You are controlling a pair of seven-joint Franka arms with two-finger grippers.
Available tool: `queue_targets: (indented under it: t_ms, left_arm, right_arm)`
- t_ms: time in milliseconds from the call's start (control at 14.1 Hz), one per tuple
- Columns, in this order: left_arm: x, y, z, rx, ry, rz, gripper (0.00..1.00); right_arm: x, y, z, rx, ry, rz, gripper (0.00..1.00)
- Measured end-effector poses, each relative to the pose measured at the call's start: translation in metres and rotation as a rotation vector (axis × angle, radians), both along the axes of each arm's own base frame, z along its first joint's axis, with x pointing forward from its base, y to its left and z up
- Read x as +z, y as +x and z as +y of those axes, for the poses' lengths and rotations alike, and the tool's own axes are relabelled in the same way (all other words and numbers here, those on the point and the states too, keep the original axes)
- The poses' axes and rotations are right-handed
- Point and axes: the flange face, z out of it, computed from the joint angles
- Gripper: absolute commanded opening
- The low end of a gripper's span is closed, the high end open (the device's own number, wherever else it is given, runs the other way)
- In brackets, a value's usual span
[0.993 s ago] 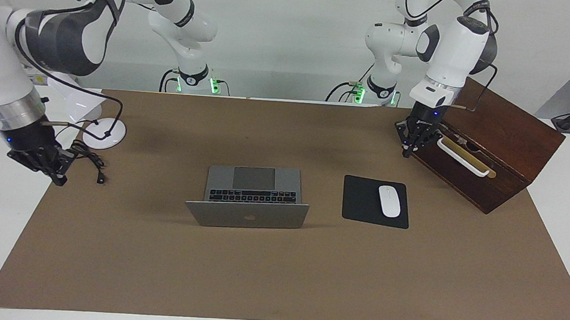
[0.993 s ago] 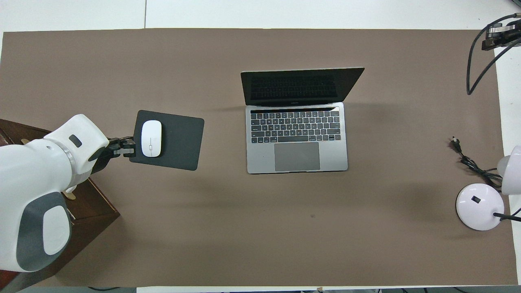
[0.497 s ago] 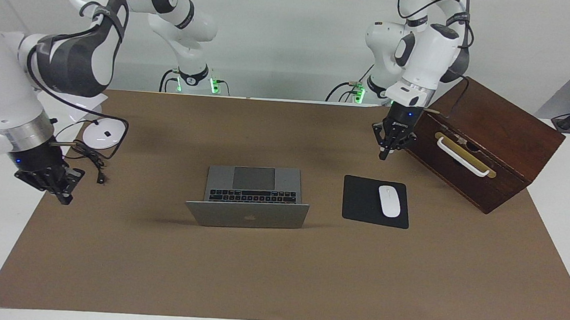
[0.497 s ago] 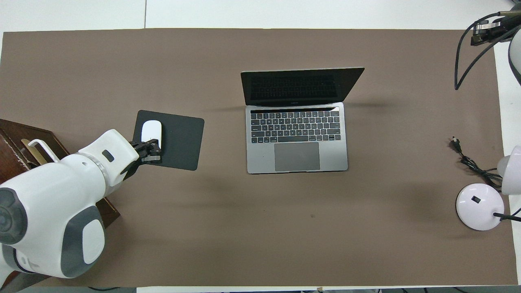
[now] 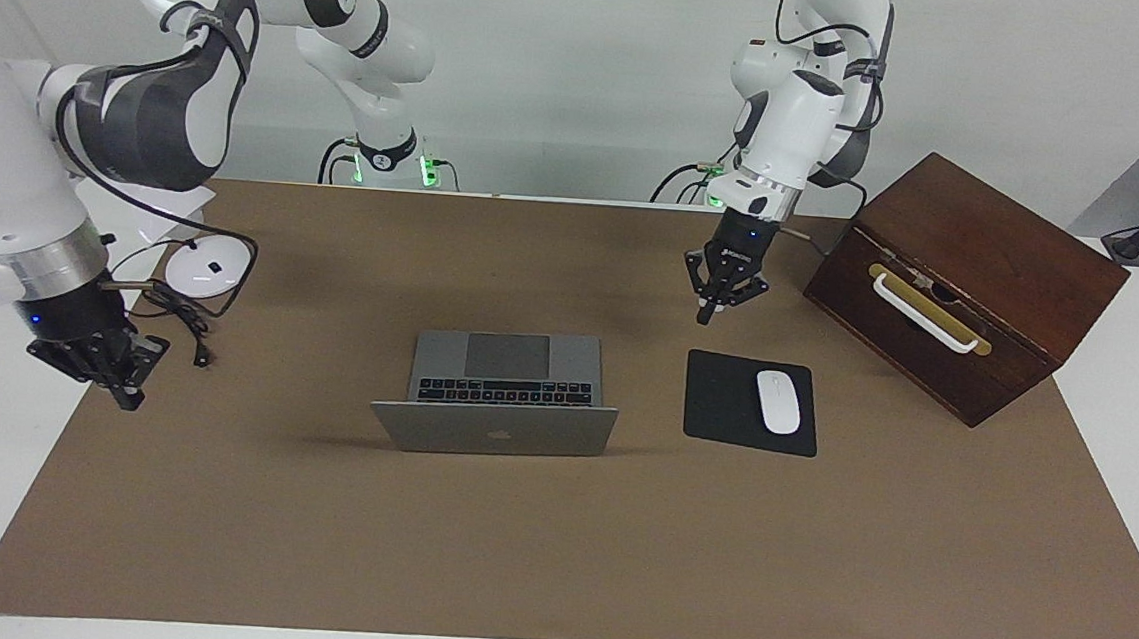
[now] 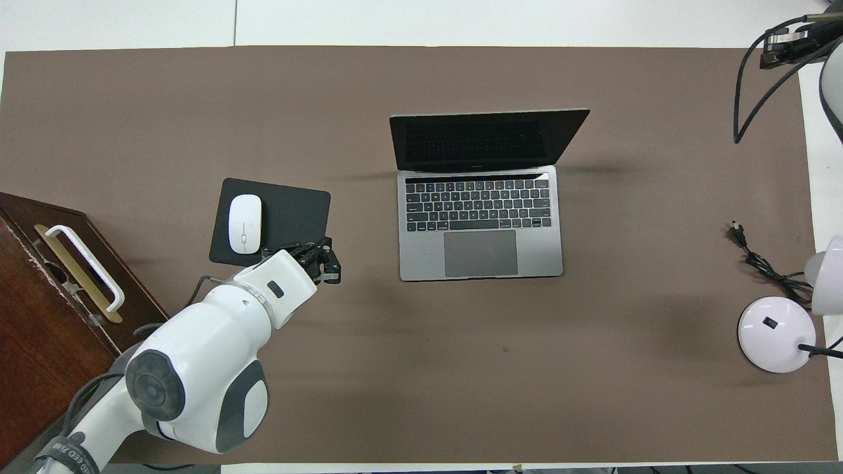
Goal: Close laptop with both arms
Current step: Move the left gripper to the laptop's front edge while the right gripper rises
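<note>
The thin silver-grey laptop (image 5: 496, 395), mid-mat with its lid upright, is untouched as the left gripper (image 5: 719, 288), empty and narrowly parted, is held above the mat near the black mouse pad (image 5: 750, 401); the right gripper (image 5: 98, 360), its opening unreadable, is poised over the mat's edge, so the approach is judged underway, with both lid corners yet to be reached.

Mouse (image 5: 777, 401) on pad (image 5: 724, 401), wooden box (image 5: 973, 278), lamp (image 6: 777, 332)

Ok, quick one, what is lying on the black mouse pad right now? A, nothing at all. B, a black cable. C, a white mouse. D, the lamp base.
C: a white mouse lies on the black mouse pad, beside the open laptop, toward the left arm's end of the table.
</note>
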Motion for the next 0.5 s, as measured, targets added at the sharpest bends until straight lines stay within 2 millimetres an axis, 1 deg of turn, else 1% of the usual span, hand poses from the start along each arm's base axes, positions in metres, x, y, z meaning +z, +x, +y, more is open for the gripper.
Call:
queue_targets:
  t_ms: [284, 497]
  left_arm:
    - [-0.026, -0.008, -0.028, -0.034, -0.008, -0.057, 0.0]
    - [-0.043, -0.012, -0.041, -0.051, -0.008, -0.083, 0.0]
  right_arm:
    - [0.008, 0.007, 0.003, 0.007, -0.021, -0.075, 0.0]
    - [0.015, 0.015, 0.007, 0.007, -0.025, -0.164, 0.0]
